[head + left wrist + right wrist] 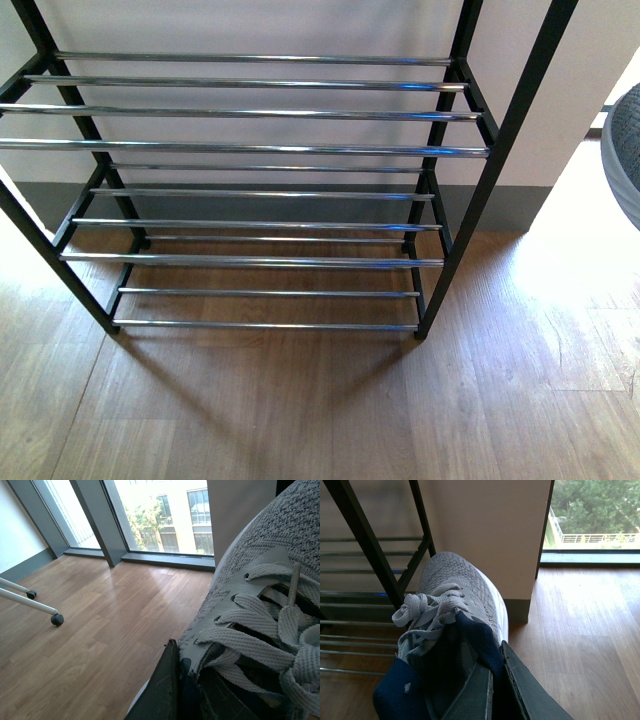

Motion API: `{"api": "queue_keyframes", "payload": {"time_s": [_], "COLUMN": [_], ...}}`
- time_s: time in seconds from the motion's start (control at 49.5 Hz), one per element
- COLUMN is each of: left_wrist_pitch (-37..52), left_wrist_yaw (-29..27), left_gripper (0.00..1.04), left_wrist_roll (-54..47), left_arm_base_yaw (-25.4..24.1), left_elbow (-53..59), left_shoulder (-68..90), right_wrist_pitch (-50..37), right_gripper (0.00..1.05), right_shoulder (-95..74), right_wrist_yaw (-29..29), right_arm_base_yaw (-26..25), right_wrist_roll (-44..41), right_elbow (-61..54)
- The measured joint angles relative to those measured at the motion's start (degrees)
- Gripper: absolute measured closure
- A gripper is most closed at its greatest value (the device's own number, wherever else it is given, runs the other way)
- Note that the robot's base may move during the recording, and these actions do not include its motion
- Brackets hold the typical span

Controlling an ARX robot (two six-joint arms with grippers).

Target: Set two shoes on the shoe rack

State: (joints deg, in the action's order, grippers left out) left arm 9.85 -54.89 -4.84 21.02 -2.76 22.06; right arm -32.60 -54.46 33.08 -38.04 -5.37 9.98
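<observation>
The first sneaker (455, 595), grey knit with a navy lining, hangs in the right gripper (492, 680), whose 2 dark fingers pinch the heel collar between them. Its toe points toward the shoe rack (365, 540) and sits just beside the rack's black side frame. In the front view only a curved grey slice of this shoe (625, 150) shows at the right edge, level with the upper tier and outside the frame.

The second sneaker (260, 615) fills the right part of the left wrist view, laces up. The left gripper (187, 690) appears clamped on its collar, with 1 finger outside the knit, though the inner finger is hard to make out. This arm does not show in the front view.

The shoe rack (260, 148) stands on the wood floor (300, 420) against the wall, and every chrome rod is bare, so 0 of 2 shoes are placed. By my reading, the carry is in hand. The next move likely calls for swinging the first sneaker inward past the side post, levelling its sole across at least 2 rods, then releasing.
</observation>
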Motion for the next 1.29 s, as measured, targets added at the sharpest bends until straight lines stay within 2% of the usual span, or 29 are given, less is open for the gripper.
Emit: {"api": "queue_keyframes", "payload": {"time_s": [0.808,0.989,1.292], "left_wrist_pitch": [0.0,0.0,0.0], "left_wrist_yaw": [0.9,-1.1,0.4], "left_gripper": [1.03,1.03,1.03], "left_wrist_roll": [0.0,-0.1,-0.1], "left_arm_base_yaw": [0.2,0.0,0.1], "left_elbow": [0.0,0.0,0.0], "left_shoulder": [0.1,-0.1,0.0], "right_wrist_pitch": [0.0,0.0,0.0], "right_gripper": [1.03,1.03,1.03], "right_shoulder": [0.0,0.0,0.0], "right_wrist_yaw": [-0.5,0.0,-0.1], "right_arm_base_yaw": [-0.3,0.0,-0.1], "right_wrist_roll": [0.0,0.1,0.0], "right_elbow": [0.0,0.0,0.0]}}
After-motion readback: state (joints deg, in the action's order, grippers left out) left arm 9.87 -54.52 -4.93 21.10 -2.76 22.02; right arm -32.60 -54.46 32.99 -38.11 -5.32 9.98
